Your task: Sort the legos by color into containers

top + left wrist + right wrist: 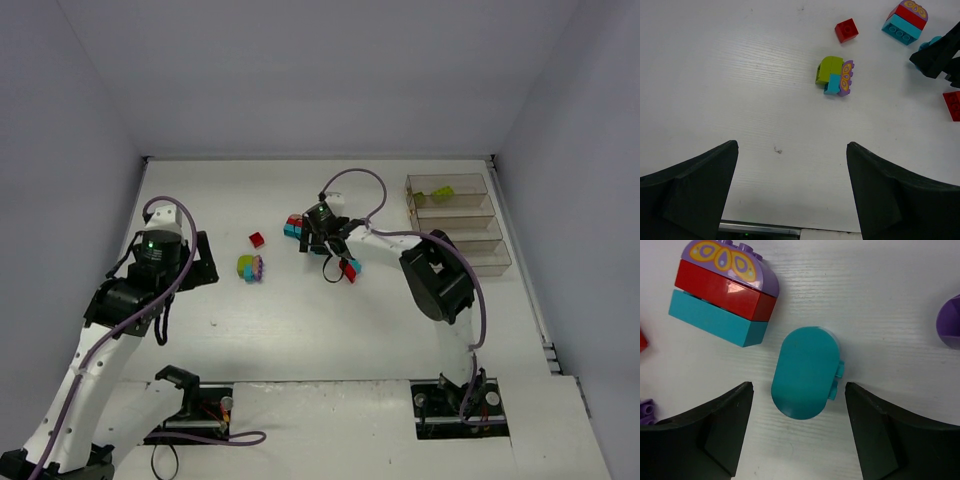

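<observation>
Right gripper [797, 390] is what fills the wrist view up close: jaws apart, with a rounded teal brick [805, 372] lying between the fingers, small gap on each side, so not clamped on it. Just beyond sits a purple/red/teal stack [722, 300]. All this is mid-table [300, 330], toward the far edge. Left gripper [792, 147] is also spread wide and holding nothing, hanging over the bare left side. Ahead of it lies a green/teal/purple clump [834, 76], and further off a lone red brick [846, 30]. Containers [455, 225] run along the right edge by the far right corner. One lime brick [441, 193] is in the farthest bin.
</observation>
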{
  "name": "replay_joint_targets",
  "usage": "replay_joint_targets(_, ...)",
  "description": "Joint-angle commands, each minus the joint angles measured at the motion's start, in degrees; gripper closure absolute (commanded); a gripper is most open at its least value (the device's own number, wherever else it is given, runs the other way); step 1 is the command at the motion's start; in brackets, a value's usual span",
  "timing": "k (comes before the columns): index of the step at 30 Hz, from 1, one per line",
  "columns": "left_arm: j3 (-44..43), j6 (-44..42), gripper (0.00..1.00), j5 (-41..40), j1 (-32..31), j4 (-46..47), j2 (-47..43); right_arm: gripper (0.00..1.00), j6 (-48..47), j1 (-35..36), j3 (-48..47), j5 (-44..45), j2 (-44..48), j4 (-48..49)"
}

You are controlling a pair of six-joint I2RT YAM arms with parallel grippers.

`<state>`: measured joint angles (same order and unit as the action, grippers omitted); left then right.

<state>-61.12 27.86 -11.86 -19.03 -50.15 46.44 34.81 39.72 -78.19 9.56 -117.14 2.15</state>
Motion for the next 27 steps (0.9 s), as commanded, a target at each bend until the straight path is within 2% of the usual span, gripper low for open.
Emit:
replay_joint_targets(1,-0.5,0.3,0.17,-0.2,-0.1,-0.5,-0.5,0.31,3.3,0.2,-3.8,4.2,-0.8,0.3)
replay_joint_targets(7,-0.4,0.2,0.17,-0.1,-0.1,-0.6,-0.9,0.51,4.6,0.2,-4.1,8.6,-1.8,-0.1)
replay_joint_targets(9,-0.4,0.2,0.17,0.0,-0.1,-0.5,-0.6,0.62,4.4,0.3,-3.9,9.7,-1.3,-0.2)
replay_joint_targets(10,-0.3,0.1,0.17,0.1,-0.2,-0.4,-0.5,0.75,4.0,0.3,-3.7,10.7,-0.6,-0.3)
replay_joint_targets(12,-0.2,0.2,0.17,0.3,-0.2,-0.2,-0.4,0.87,3.9,0.2,-3.1,12.1,0.6,-0.3)
replay_joint_targets(13,-0.1,0.2,0.17,0.3,-0.2,0.1,-0.4,0.96,3.8,0.0,-2.8,13.7,2.4,-0.3)
replay_joint_targets(14,0.1,0.2,0.17,0.3,-0.2,0.2,-0.4,1.00,3.8,-0.3,-2.0,14.6,3.5,-0.3)
replay_joint_targets(18,0.7,0.3,0.17,0.5,-0.2,1.3,-0.2,1.00,4.6,-3.2,0.8,18.1,9.6,-0.5)
replay_joint_targets(27,0.8,0.3,0.17,1.3,-0.1,3.9,1.6,1.00,8.5,-19.6,5.9,20.3,21.1,-4.7)
